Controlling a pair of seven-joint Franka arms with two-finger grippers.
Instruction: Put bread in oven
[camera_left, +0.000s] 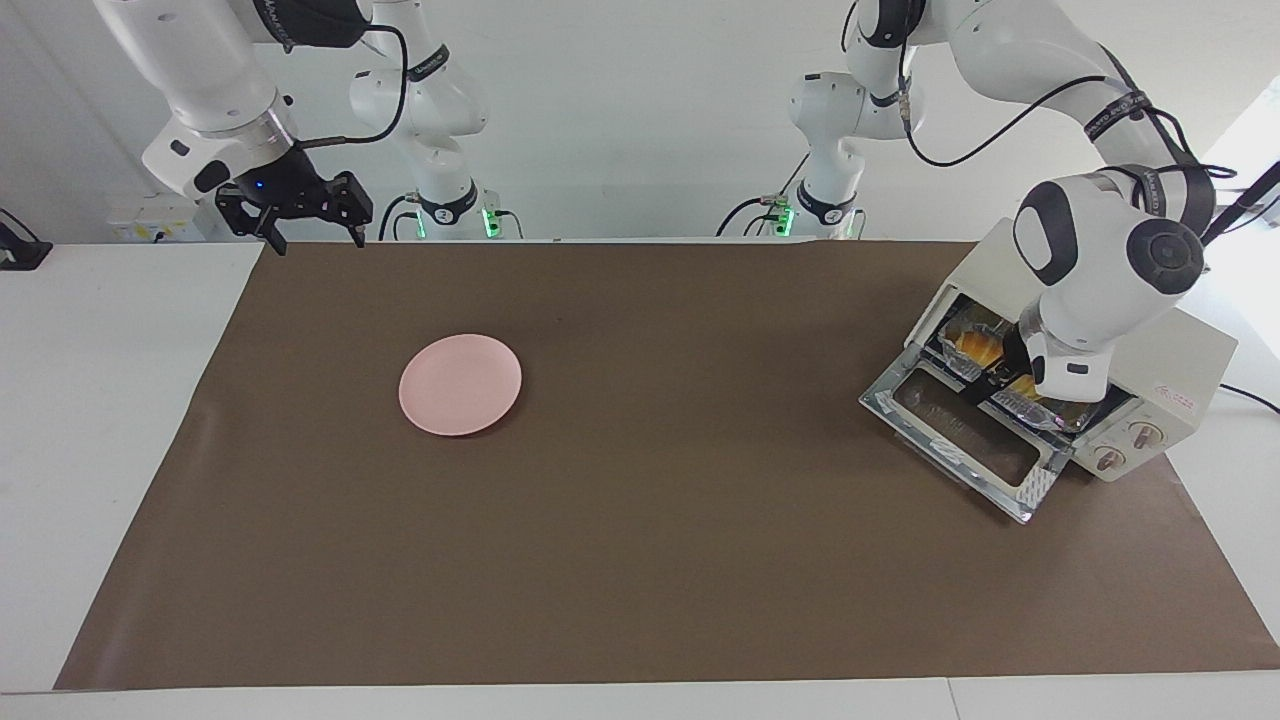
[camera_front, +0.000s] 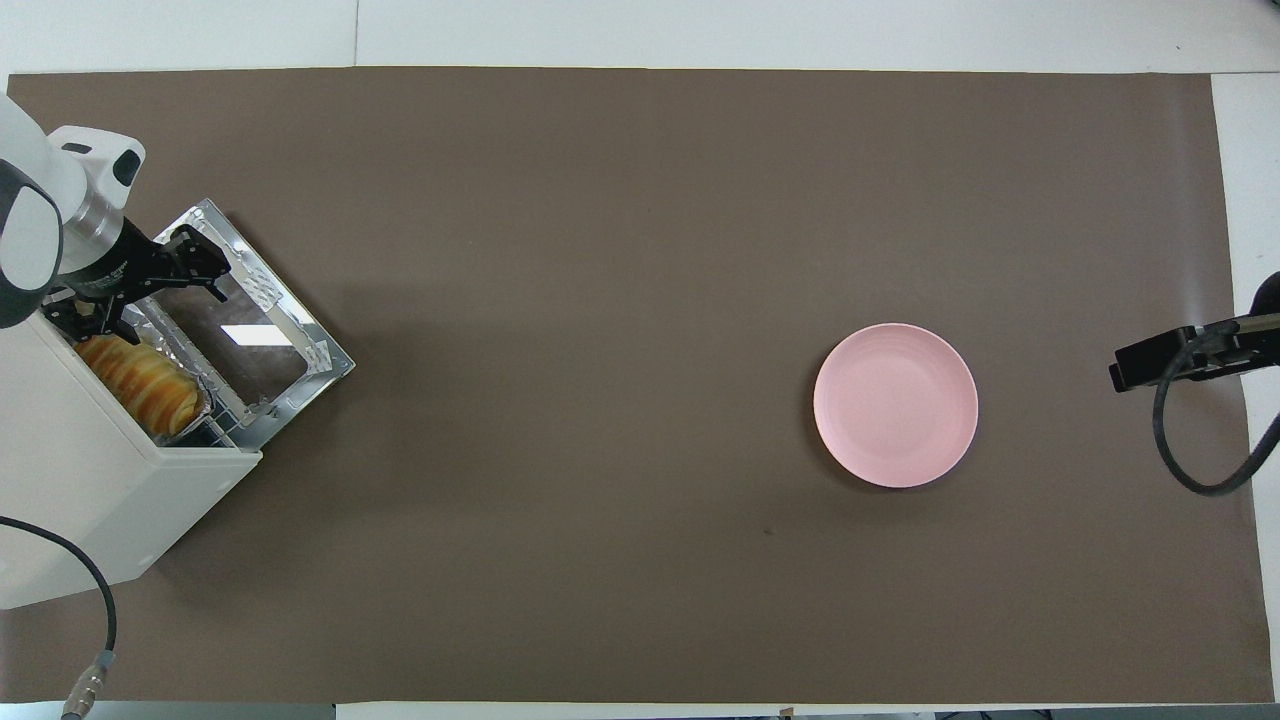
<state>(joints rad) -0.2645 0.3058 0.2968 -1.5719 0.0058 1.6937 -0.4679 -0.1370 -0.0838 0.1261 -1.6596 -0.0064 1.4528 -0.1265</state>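
Brown mat (camera_left: 640, 560): ridged bread (camera_front: 140, 385) inside boxy oven (camera_left: 1190, 375).

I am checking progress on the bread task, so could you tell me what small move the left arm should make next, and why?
Probably draw the left gripper back out over the open door: the bread already lies in its foil tray inside the oven. The right gripper waits.

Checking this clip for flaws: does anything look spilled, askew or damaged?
Nothing stands out. The bread lies on foil in the oven, whose door is open; the left gripper is at its mouth. The plate is bare, and the right gripper waits.
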